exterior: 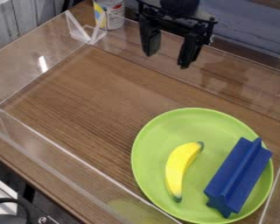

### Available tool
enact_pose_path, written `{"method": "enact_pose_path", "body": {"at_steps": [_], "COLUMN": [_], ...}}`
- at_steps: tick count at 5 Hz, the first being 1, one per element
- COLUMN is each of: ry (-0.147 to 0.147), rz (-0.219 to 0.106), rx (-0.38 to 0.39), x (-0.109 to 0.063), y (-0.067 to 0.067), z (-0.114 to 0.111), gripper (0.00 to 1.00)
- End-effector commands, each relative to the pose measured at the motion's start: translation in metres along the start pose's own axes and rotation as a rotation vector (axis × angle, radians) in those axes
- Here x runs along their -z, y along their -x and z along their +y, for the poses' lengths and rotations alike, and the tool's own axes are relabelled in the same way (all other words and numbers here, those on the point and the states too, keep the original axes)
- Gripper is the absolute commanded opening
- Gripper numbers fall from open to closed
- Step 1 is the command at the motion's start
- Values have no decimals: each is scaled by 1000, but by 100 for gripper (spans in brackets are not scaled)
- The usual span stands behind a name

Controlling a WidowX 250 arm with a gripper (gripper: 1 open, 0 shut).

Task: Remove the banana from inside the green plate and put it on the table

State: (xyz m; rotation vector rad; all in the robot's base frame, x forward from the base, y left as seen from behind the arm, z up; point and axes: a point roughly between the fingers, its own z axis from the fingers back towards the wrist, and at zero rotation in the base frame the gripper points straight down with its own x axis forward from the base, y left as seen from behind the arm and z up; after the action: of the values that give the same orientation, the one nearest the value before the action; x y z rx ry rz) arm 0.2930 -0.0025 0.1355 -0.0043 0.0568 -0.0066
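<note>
Across the brown wood-grain table, nearest the camera, sits a round green plate with a blue block at its right side, clear walls edging the surface and a can at the far side. Inside the plate lies the yellow banana — well apart from the black gripper, nearer the camera. Beyond, that gripper hangs with its fingers spread wide — holding nothing.
</note>
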Motion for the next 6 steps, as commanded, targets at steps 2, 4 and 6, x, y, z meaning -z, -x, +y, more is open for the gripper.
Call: {"method": "enact_pose_path", "body": {"at_steps": [2,4,6], "ry": [10,39,67], "rz": [-2,-27,-39], "rx": [15,40,101], "x": [2,-15,-24], "y": [-5,-9,-8], "z": [6,11,-7], "gripper": [100,100,100]}}
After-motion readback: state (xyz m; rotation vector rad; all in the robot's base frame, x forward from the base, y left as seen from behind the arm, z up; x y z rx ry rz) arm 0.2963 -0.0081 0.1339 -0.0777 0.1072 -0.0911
